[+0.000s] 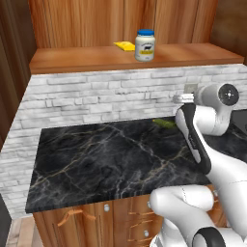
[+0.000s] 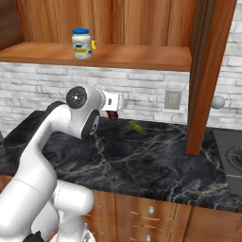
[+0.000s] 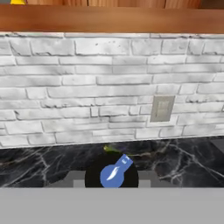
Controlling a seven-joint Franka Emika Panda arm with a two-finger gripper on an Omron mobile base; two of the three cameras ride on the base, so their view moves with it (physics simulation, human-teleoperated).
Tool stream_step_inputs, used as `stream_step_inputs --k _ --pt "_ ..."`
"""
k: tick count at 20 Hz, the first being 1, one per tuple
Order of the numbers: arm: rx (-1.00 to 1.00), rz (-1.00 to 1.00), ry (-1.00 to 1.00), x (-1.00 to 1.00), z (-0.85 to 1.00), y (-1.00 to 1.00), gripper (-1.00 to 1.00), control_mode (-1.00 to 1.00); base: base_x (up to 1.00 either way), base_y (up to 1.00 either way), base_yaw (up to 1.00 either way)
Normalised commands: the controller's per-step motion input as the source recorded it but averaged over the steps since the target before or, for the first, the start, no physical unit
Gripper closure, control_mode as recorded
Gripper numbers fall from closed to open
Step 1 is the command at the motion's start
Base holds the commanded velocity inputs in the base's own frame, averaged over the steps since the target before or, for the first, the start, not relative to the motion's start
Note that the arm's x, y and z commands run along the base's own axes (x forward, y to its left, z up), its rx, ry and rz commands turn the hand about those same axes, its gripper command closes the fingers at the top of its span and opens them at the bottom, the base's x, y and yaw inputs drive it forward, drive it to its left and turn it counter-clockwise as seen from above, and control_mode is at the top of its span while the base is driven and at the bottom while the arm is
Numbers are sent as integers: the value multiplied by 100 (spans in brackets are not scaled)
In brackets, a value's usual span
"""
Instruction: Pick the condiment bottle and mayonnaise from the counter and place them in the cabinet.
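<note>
The mayonnaise [image 1: 144, 46] [image 2: 81, 43], a white jar with a blue lid, stands upright on the cabinet shelf [image 1: 87, 57] [image 2: 142, 56]. My gripper [image 2: 115, 109] [image 3: 113, 178] hovers above the back of the black marble counter [image 1: 106, 154] [image 2: 151, 158], facing the brick wall, below shelf height. It is shut on the condiment bottle [image 2: 112, 115] [image 3: 114, 171]. In the right base view the bottle's dark red body hangs under the hand. In the hand view its round dark end with a blue mark sits between the finger tips [image 3: 75, 179].
A small green item [image 1: 164, 123] [image 2: 136, 126] lies on the counter by the wall. A yellow object [image 1: 124, 46] rests on the shelf behind the jar. A wall socket [image 2: 172, 99] [image 3: 162, 108] is ahead, a wooden post [image 2: 203, 75] to the right.
</note>
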Motion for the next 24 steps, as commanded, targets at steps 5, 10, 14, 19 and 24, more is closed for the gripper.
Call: stream_step_inputs --k 5,10,14,19,24 --pt "-1 0 -1 0 47 0 100 -100 0 0 0" --pt "0 0 11 -10 56 0 100 -100 0 0 0" --pt "0 0 5 -6 44 0 100 -100 0 0 0" --pt "1 3 -1 -10 38 0 100 -100 0 0 0" --pt "0 2 -7 -1 13 0 100 -100 0 0 0"
